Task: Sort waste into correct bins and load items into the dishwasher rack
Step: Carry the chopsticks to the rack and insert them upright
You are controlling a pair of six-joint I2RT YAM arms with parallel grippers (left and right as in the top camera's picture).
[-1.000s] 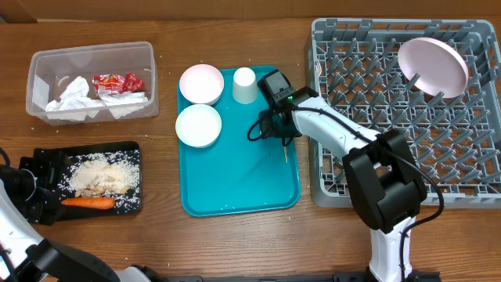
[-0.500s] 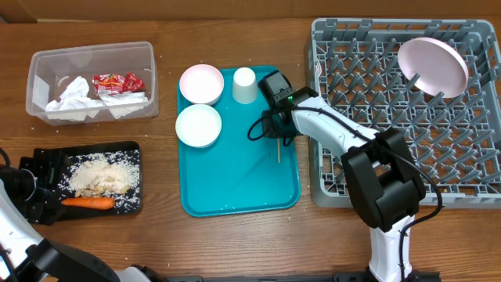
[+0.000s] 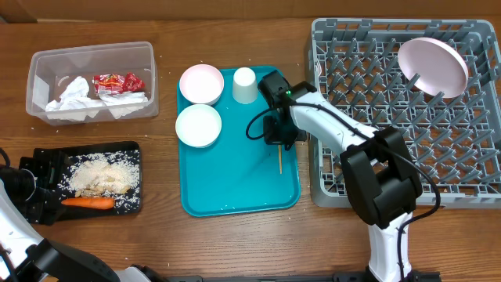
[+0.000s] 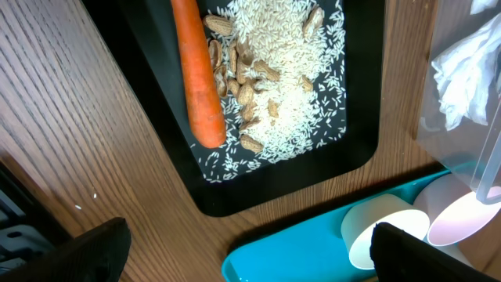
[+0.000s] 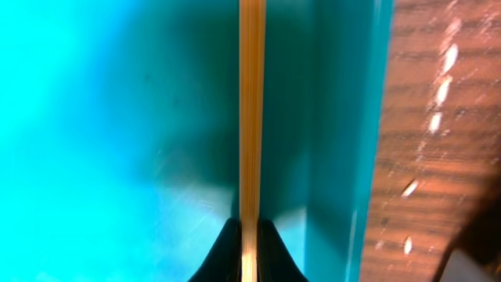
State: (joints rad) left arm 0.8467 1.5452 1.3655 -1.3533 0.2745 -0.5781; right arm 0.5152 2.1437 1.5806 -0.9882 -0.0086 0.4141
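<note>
The rack fills the right of the bench, with a plate propped among its pegs. The teal tray carries two bowls and a cup, which sits near the right claw. That claw pinches the stick close inside the tray's right rim. The left claw is spread wide, empty, near the black tray and carrot.

White napkins and red wrapper in clear tub; carrot and pale scraps on black tray; plate tilted in grey rack; two bowls, cup, stick on teal tray.
</note>
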